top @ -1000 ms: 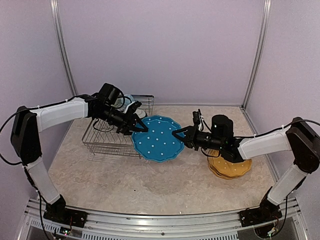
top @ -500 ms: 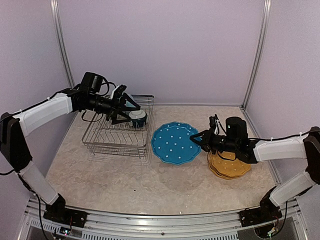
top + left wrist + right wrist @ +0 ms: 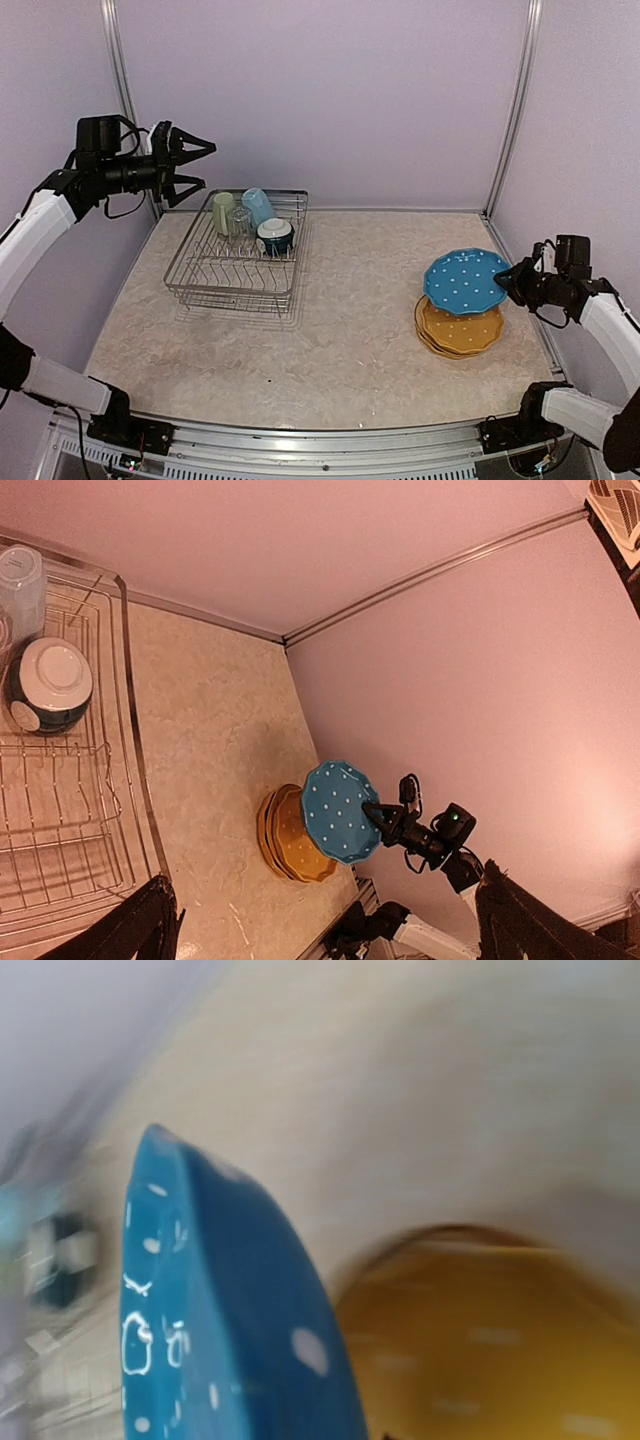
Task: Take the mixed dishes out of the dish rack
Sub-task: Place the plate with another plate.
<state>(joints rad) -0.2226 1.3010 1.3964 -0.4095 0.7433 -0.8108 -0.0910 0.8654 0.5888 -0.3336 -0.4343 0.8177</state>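
The dish rack (image 3: 236,262) stands at the back left. In it are a light green mug (image 3: 223,212), a clear glass (image 3: 240,221), a light blue mug (image 3: 257,205) and a dark-teal bowl (image 3: 275,235). My right gripper (image 3: 511,281) is shut on the rim of the blue white-dotted plate (image 3: 464,280). It holds the plate tilted just above the orange-yellow plate stack (image 3: 460,330). The right wrist view is blurred and shows the blue plate (image 3: 230,1310) over the orange plate (image 3: 500,1340). My left gripper (image 3: 190,160) is open and empty, raised high left of the rack. I cannot make out the cream floral plate.
The left wrist view looks down on the rack's right part (image 3: 70,810), the bowl (image 3: 50,685) and the far plates (image 3: 338,810). Purple walls and metal posts (image 3: 510,110) enclose the marbled table (image 3: 340,350).
My right gripper carried the blue plate from the table's middle to the right, over the orange stack. My left gripper drew back from the rack, up and to the far left.
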